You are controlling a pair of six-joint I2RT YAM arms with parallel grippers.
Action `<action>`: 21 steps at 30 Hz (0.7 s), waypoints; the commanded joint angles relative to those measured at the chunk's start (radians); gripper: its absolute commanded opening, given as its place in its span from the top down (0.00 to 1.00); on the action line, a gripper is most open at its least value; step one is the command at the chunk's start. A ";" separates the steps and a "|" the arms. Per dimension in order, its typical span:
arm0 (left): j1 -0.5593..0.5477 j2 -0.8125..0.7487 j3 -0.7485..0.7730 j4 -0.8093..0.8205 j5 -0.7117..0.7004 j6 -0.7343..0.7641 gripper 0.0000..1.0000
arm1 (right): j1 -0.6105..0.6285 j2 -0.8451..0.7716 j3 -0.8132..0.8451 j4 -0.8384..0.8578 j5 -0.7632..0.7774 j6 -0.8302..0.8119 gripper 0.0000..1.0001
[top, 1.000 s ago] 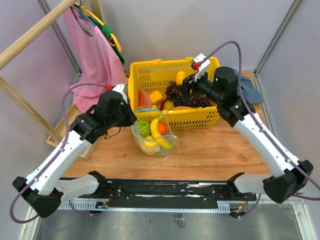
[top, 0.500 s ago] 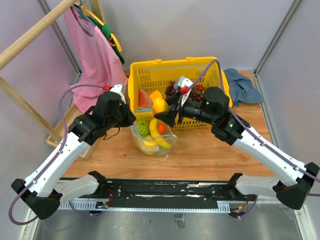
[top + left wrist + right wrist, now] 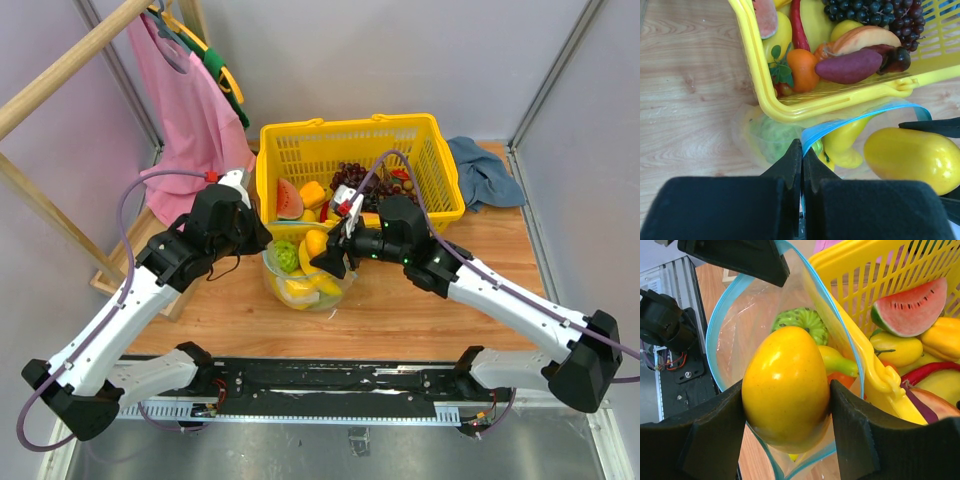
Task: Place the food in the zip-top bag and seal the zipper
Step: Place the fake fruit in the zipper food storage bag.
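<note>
The clear zip-top bag (image 3: 300,275) stands open on the table in front of the yellow basket, with a bumpy green fruit (image 3: 287,256), a banana and an orange fruit inside. My left gripper (image 3: 802,150) is shut on the bag's blue zipper strip (image 3: 840,122), holding the mouth open. My right gripper (image 3: 786,405) is shut on a yellow-orange fruit (image 3: 785,387) and holds it over the bag's open mouth (image 3: 730,325). The same fruit (image 3: 316,242) shows in the top view above the bag, and in the left wrist view (image 3: 912,157).
The yellow lattice basket (image 3: 420,215) stands right behind the bag, holding watermelon, grapes, a sweet potato and other toy food. A blue cloth (image 3: 485,170) lies at the back right. A pink garment (image 3: 190,110) hangs on a wooden rack at the left.
My right gripper has carried the yellow-orange fruit out of the basket, forward and left, to over the bag's mouth. The left gripper has kept its hold on the bag's edge.
</note>
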 commanded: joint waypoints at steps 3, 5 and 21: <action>0.010 -0.025 -0.003 0.047 -0.011 -0.006 1.00 | 0.013 -0.030 -0.007 -0.025 0.039 -0.046 0.57; 0.010 -0.026 -0.002 0.047 -0.011 -0.006 1.00 | 0.013 -0.049 0.006 -0.057 0.061 -0.057 0.42; 0.010 -0.032 -0.012 0.050 0.001 -0.005 1.00 | 0.013 -0.081 0.129 -0.311 0.123 -0.098 0.19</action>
